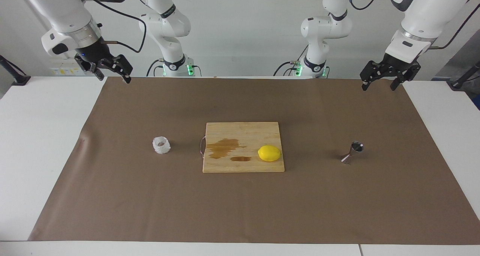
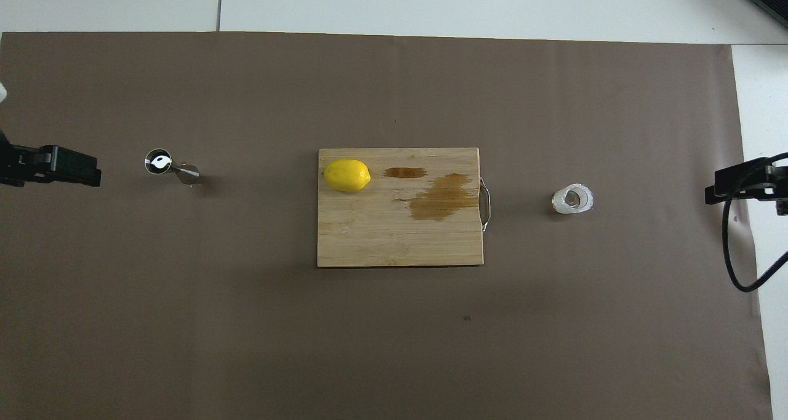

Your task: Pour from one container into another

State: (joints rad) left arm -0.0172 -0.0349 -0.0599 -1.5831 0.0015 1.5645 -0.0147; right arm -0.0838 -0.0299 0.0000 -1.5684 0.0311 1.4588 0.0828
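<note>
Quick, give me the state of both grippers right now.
Left gripper: open, holding nothing, raised over the mat's edge at the left arm's end.
Right gripper: open, holding nothing, raised over the mat's edge at the right arm's end.

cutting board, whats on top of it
A lemon and two dark wet-looking stains lie on the cutting board. Whatever is under the lemon is hidden.

The cutting board lies at the centre of the mat, which covers the table. The lemon rests on the board, toward the left arm's end. The jigger stands upright on the mat toward the left arm's end, well apart from the board. The cup stands on the mat toward the right arm's end, near the board's handle.
</note>
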